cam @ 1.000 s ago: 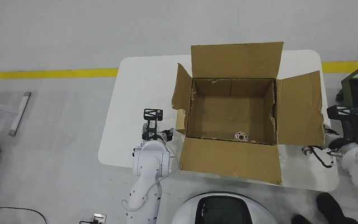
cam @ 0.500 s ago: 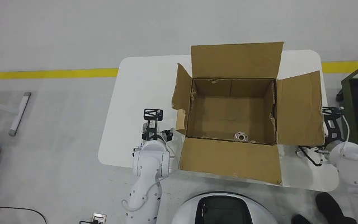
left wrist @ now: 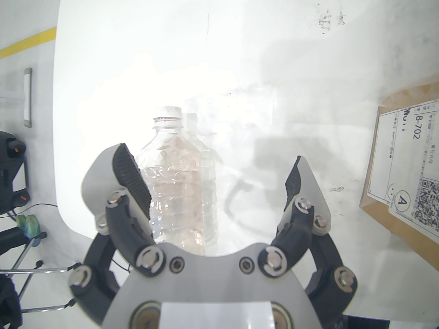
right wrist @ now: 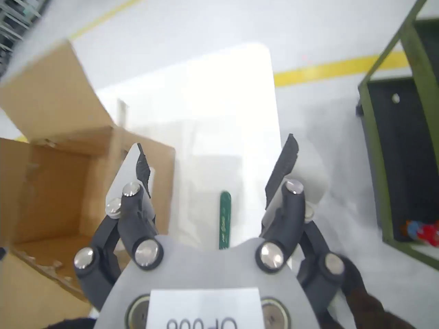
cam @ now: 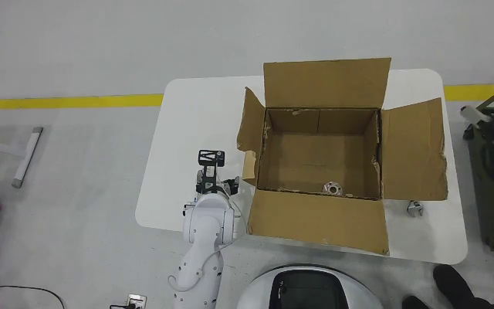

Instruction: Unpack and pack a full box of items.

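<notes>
Evidently close to the end of unpacking, judging by the box (cam: 324, 83): flaps folded outward to leave the mouth free, and just one small round piece (cam: 332, 187) remaining on its floor, against the near wall. Left of the box, finds the left gripper (left wrist: 211, 157) low over the table (cam: 193, 116), fingers spread apart and clasping nothing, with a clear plastic bottle (left wrist: 171, 172) just beyond them and close beside one pad (parked clear of the flaps, seemingly, so as not to be knocked). Right of the box, finds the right gripper (right wrist: 215, 143) likewise spread wide and empty, above a thin green stick (right wrist: 224, 219) lying on the table. Likely next: reaching into the box for the round piece, then starting the repack.
</notes>
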